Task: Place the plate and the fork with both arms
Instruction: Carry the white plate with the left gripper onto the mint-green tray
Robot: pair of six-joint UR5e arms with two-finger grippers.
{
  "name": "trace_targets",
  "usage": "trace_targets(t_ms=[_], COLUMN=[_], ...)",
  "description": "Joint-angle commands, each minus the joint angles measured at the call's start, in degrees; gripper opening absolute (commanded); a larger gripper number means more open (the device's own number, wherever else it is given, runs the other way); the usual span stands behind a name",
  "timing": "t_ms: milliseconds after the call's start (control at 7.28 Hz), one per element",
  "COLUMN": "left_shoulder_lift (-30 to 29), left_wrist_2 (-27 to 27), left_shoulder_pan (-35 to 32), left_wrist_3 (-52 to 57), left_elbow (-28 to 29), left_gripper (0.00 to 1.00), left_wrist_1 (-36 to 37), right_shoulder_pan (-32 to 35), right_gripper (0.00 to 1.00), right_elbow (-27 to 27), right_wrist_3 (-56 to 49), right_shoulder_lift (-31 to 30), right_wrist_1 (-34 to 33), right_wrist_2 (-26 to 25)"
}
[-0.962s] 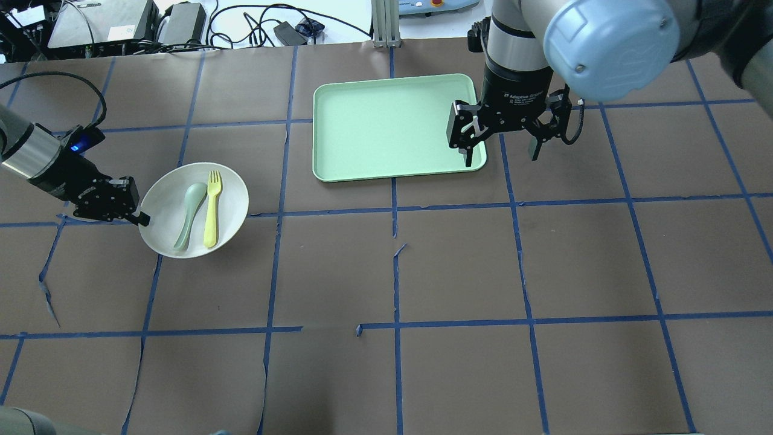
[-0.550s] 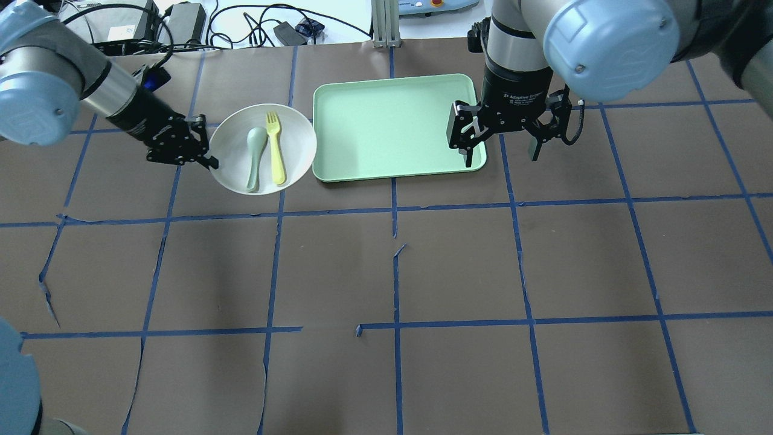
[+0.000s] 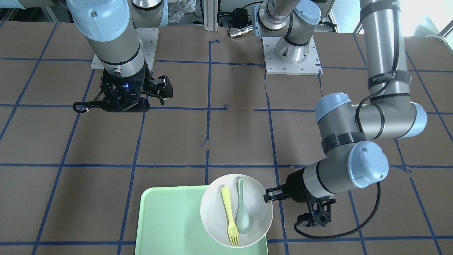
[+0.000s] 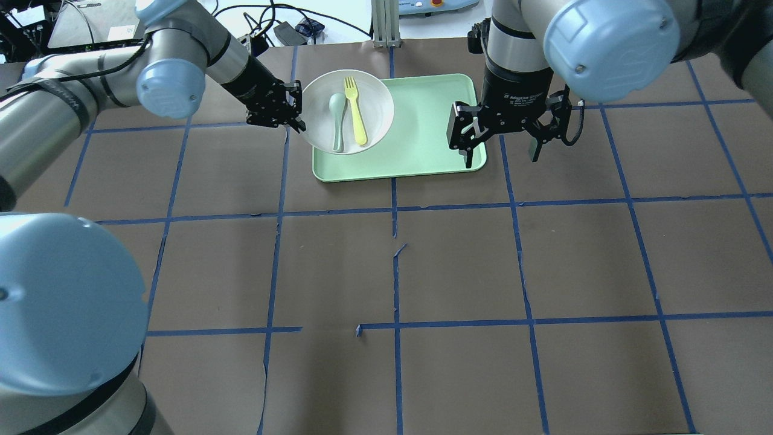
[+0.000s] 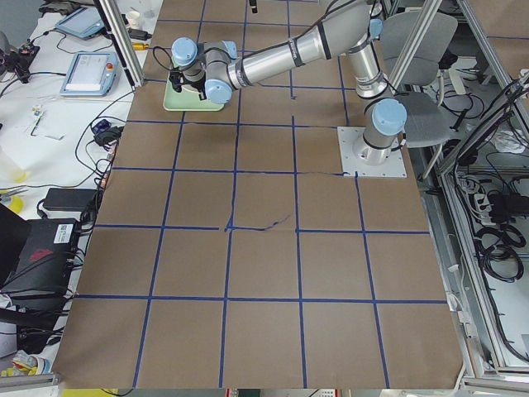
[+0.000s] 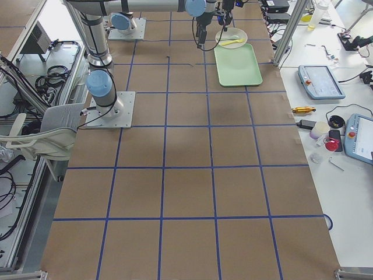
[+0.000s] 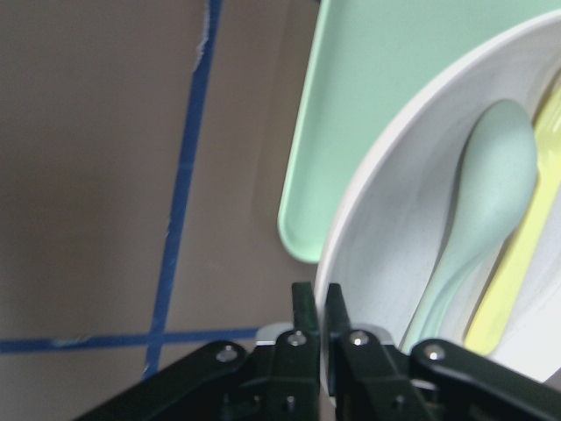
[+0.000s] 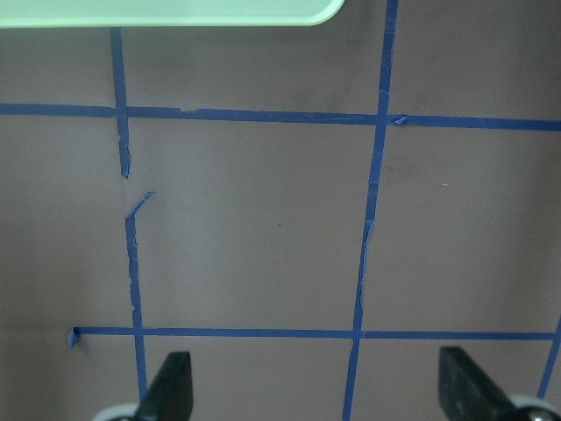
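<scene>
The off-white plate (image 4: 377,109) carries the pale yellow fork (image 4: 355,112) and a grey-green spoon (image 4: 336,121). My left gripper (image 4: 299,124) is shut on the plate's left rim and holds it over the left end of the light green tray (image 4: 423,127). The plate overhangs the tray's left edge. The front view shows the plate (image 3: 212,212), the fork (image 3: 229,219) and the left gripper (image 3: 266,197). In the left wrist view the jaws pinch the plate rim (image 7: 368,219). My right gripper (image 4: 501,156) is open and empty, hanging at the tray's right edge.
The brown paper table top (image 4: 392,272) has a grid of blue tape lines. Cables and electronics (image 4: 181,24) lie beyond the far edge. The right wrist view shows bare table paper (image 8: 263,219) and the tray's corner (image 8: 166,10).
My left arm has carried the plate with fork and spoon from the table's left side, rightward and away, to over the tray's left end. The right arm has not moved.
</scene>
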Motion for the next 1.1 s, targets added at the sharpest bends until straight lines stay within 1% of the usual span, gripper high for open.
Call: trace_targets(t_ms=[0,275,687,824,962], left_shoulder_lift=[-7.2,-9.4,-9.4,-9.5,-9.3], left_wrist_2=[0.0,0.2,0.5,0.2,0.1], left_shoulder_pan=[-4.1,-6.1,-6.9,-6.9,-7.0], left_wrist_3=[-5.8,-6.7,-6.4,-6.7,-6.2], left_elbow=[7.0,7.2,6.7,6.3,3.4], left_gripper=[0.00,0.00,0.00,0.71,1.00], left_wrist_1=[1.0,1.5,1.5,3.3,9.3], right_shoulder_pan=[0.0,0.0,0.0,0.0,0.0], right_gripper=[1.00,1.00,1.00,1.00,1.00], right_elbow=[0.0,0.0,0.0,0.0,0.0], right_wrist_3=[0.0,0.0,-0.1,-0.1,0.0], right_shoulder_lift=[0.0,0.1,0.1,0.1,0.1], right_wrist_1=[0.1,0.1,-0.2,-0.3,-0.4], right_wrist_2=[0.0,0.0,0.0,0.0,0.1])
